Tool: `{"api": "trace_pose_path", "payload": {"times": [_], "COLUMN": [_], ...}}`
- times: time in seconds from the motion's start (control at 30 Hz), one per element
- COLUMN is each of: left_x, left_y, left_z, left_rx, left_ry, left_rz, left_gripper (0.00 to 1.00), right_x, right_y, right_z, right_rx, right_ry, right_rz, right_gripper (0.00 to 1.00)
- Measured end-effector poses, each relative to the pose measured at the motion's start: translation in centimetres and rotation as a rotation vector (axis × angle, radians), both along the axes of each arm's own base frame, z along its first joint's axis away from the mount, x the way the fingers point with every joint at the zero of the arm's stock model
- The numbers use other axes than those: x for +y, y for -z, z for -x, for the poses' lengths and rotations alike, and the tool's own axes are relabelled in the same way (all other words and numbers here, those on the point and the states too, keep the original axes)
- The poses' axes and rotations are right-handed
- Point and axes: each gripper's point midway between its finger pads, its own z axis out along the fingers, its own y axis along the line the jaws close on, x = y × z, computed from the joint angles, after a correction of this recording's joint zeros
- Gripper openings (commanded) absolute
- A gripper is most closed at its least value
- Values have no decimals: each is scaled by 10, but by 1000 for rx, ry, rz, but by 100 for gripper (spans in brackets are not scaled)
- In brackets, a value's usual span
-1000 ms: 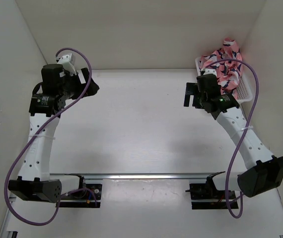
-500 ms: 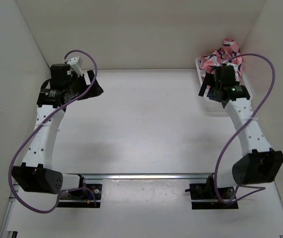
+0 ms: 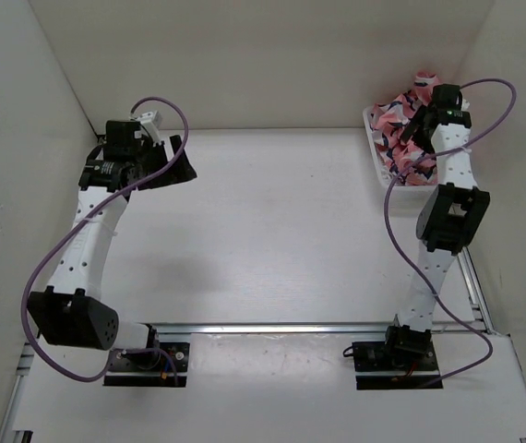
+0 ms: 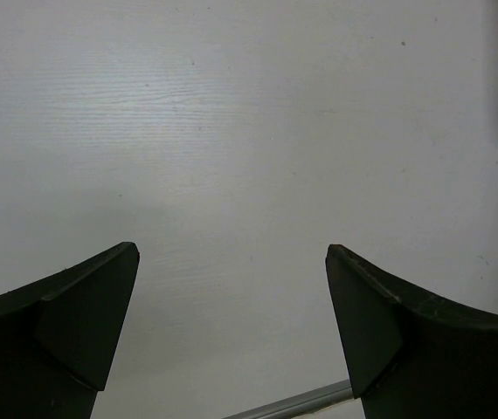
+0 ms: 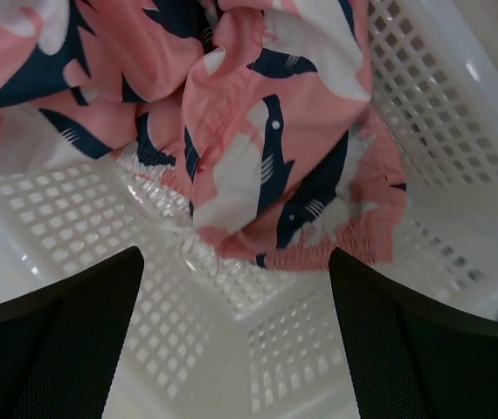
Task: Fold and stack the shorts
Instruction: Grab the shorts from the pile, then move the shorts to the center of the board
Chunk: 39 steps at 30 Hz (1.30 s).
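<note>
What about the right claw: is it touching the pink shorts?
Cannot tell. In the right wrist view the right claw sits open above the shorts in the basket; one fingertip borders the hem in the picture, but depth is unreadable.

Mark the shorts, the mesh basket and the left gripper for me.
shorts (image 5: 266,166), right wrist view, pink panel with the shark print.
mesh basket (image 5: 432,113), right wrist view, right side wall.
left gripper (image 4: 231,251), left wrist view, midway between its open fingertips.
</note>
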Motion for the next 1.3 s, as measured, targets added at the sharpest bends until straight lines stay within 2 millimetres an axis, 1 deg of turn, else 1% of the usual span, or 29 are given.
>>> {"api": "trace_pose_path", "payload": {"times": [0.03, 0.1, 0.17, 0.23, 0.27, 0.3, 0.37, 0.4, 0.43, 0.57, 0.63, 0.67, 0.7, 0.73, 0.8, 0.87, 0.9, 0.93, 0.97, 1.0, 1.03, 1.07, 1.1, 1.13, 1.17, 1.2, 1.23, 1.27, 1.3], "left_x": [0, 0, 1, 1, 1, 1, 1, 0, 0, 3, 3, 3, 4, 4, 4, 4, 5, 6, 7, 9, 11, 15, 21, 28, 36, 44, 52, 60, 68], "left_y": [2, 7, 13, 19, 21, 24, 30, 33, 34, 46, 49, 51, 52, 52, 51, 50, 49, 48, 49, 49, 50, 52, 54, 57, 60, 62, 64, 64, 63], "left_z": [-1, -3, -6, -8, -9, -10, -9, -8, -9, -10, -10, -10, -9, -8, -7, -6, -5, -5, -6, -6, -6, -6, -6, -6, -5, -5, -4, -4, -4], "left_rx": [5, 19, 33, 48, 53, 58, 74, 80, 84, 111, 119, 122, 125, 126, 125, 121, 118, 116, 118, 121, 126, 135, 147, 159, 173, 185, 195, 200, 201], "left_ry": [0, -2, -11, -16, -18, -21, -22, -22, -23, -31, -32, -32, -32, -32, -32, -33, -35, -40, -48, -59, -75, -95, -123, -151, -184, -214, -248, -278, -308], "left_rz": [-2, -7, -21, -33, -38, -44, -51, -56, -60, -81, -86, -88, -88, -88, -88, -88, -89, -91, -92, -86, -78, -70, -58, -49, -38, -29, -18, -9, 1], "left_gripper": [100, 100, 100, 100, 100, 100, 100, 100, 100, 100, 100, 100, 100, 100, 100, 100, 100, 100, 100, 100, 100, 100, 100, 100, 100, 100, 100, 100, 100], "right_x": [-3, -4, -2, 0, 1, 2, 5, 6, 8, 11, 12, 12, 15, 17, 23, 39, 53, 67, 86, 107, 132, 157, 179, 207, 235, 256, 278, 297, 314], "right_y": [11, 34, 56, 73, 80, 86, 93, 93, 92, 80, 65, 55, 39, 19, -34, -104, -150, -189, -234, -276, -315, -346, -371, -390, -401, -405, -402, -391, -372], "right_z": [-9, -20, -27, -31, -32, -33, -34, -34, -35, -40, -40, -39, -38, -37, -32, -20, -10, 0, 15, 32, 54, 77, 98, 120, 142, 159, 172, 180, 186], "right_rx": [11, 40, 71, 95, 104, 110, 119, 117, 112, 78, 55, 41, 14, -19, -111, -244, -344, -429, -530, -631, -728, -809, -873, -927, -962, -971, -964, -937, -896], "right_ry": [0, -9, -26, -40, -46, -51, -54, -56, -58, -68, -75, -79, -88, -97, -122, -169, -209, -248, -297, -350, -415, -484, -551, -631, -715, -778, -836, -884, -922], "right_rz": [-3, -21, -42, -56, -60, -67, -80, -88, -99, -111, -107, -103, -98, -89, -71, -63, -62, -60, -55, -55, -63, -77, -96, -123, -160, -189, -218, -242, -258], "right_gripper": [91, 85, 79, 62, 51, 31, 17, 4, 0, 0, 0, 0, 0, 0, 0, 0, 0, 0, 0, 0, 0, 0, 0, 0, 0, 0, 0, 0, 0]}}
